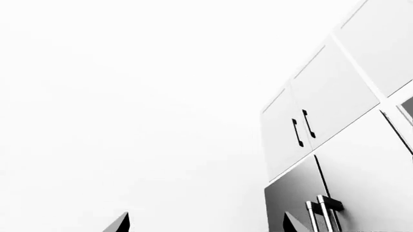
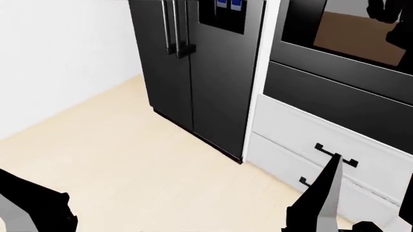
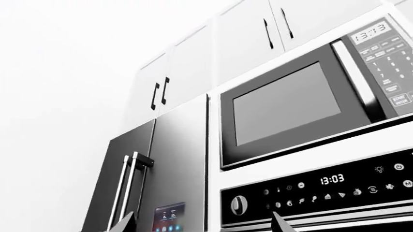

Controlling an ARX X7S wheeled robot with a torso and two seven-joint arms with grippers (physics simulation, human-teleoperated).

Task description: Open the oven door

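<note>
The oven door is the glossy black panel with a brown-tinted window at the head view's top right; its handle is cut off there. In the right wrist view only the oven's control strip with a clock and knob shows, and the door below it is out of frame. My right gripper is open, its two tips framing the fridge screen and the strip, with nothing between them. One of its fingers rises in front of the white drawers. My left gripper is open and empty, facing a white wall.
A tall black fridge with vertical handles stands left of the oven column. A plain black panel and white drawers with black pulls sit under the oven door. A microwave and white upper cabinets are above. Pale floor lies ahead.
</note>
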